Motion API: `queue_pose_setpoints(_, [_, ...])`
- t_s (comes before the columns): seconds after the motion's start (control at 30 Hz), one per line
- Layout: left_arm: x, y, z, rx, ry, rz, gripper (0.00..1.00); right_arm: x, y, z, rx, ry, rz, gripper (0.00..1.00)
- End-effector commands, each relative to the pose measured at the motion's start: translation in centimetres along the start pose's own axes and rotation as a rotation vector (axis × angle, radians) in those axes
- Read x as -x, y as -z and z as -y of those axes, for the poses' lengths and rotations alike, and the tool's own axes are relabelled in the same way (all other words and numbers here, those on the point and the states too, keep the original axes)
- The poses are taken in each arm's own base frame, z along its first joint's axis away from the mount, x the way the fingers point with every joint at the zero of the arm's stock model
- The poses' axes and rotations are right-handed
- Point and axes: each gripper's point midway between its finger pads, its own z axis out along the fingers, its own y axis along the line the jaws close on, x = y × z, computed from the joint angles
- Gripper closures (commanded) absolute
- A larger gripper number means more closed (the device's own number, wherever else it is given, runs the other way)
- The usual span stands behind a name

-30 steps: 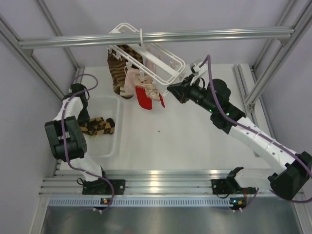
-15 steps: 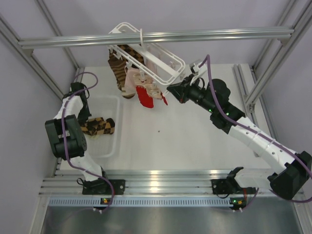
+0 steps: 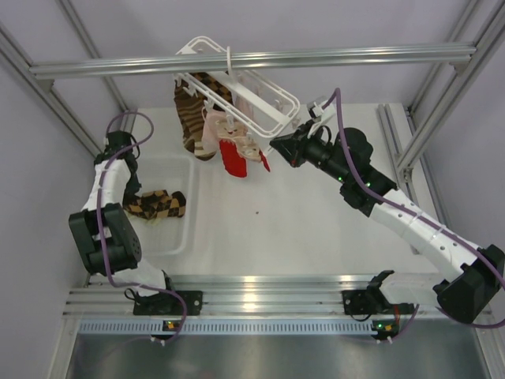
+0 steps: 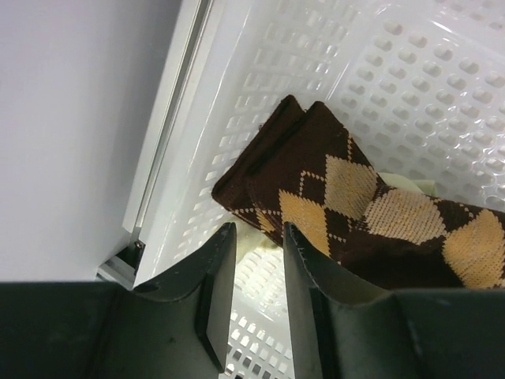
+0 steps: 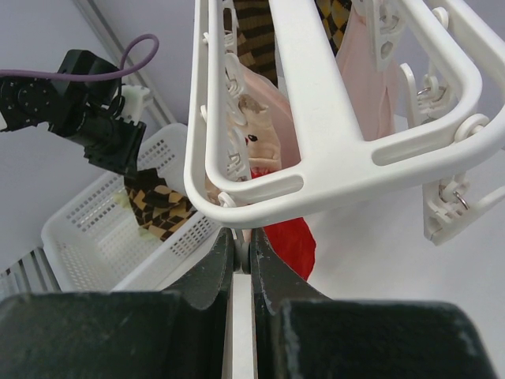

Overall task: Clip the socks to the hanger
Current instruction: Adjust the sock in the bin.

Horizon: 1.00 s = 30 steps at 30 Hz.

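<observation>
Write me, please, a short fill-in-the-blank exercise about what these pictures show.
1. The loose brown and tan diamond-patterned sock lies in the white perforated plastic ____.
2. The left gripper hovers beside it with its jaws ____.
3. A plain red sock and a pale pink sock hang from the white plastic open-frame ____.
4. The right gripper has its jaws ____ on that frame's rim.
Missing words: basket, open, hanger, shut.

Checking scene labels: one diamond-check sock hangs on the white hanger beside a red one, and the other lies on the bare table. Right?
Not quite. The other diamond-check sock lies inside the white basket, not on the bare table; the left wrist view shows its perforated floor beneath. The rest holds for the hanger.
</observation>
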Motion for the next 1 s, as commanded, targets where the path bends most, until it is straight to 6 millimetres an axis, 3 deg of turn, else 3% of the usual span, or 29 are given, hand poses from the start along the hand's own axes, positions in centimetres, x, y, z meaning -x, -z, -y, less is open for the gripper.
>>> queue_pose_setpoints(0.0, [-0.3, -0.4, -0.9, 0.039, 0.004, -0.005, 0.64, 1.6, 0.0, 0.4, -0.017, -0.005, 0.042, 1.0])
queue_pose_setpoints(0.47, [0.0, -3.4, 1.5, -0.025, 0.019, -0.057, 0.62, 1.2, -0.2, 1.2, -0.037, 0.002, 0.026, 1.0])
queue_pose_setpoints(0.63, [0.4, -3.9, 1.4, -0.006, 0.017, -0.059, 0.61, 1.2, -0.2, 1.6, -0.047, 0.001, 0.022, 1.0])
queue_pose_setpoints(0.87, [-0.1, -4.3, 1.1, 0.012, -0.002, -0.076, 0.52, 1.2, -0.6, 2.1, -0.058, 0.002, 0.02, 1.0])
queue_pose_setpoints(0.97, [-1.1, -4.8, 1.7, -0.007, -0.007, -0.098, 0.53, 1.2, -0.7, 2.2, -0.058, 0.002, 0.02, 1.0])
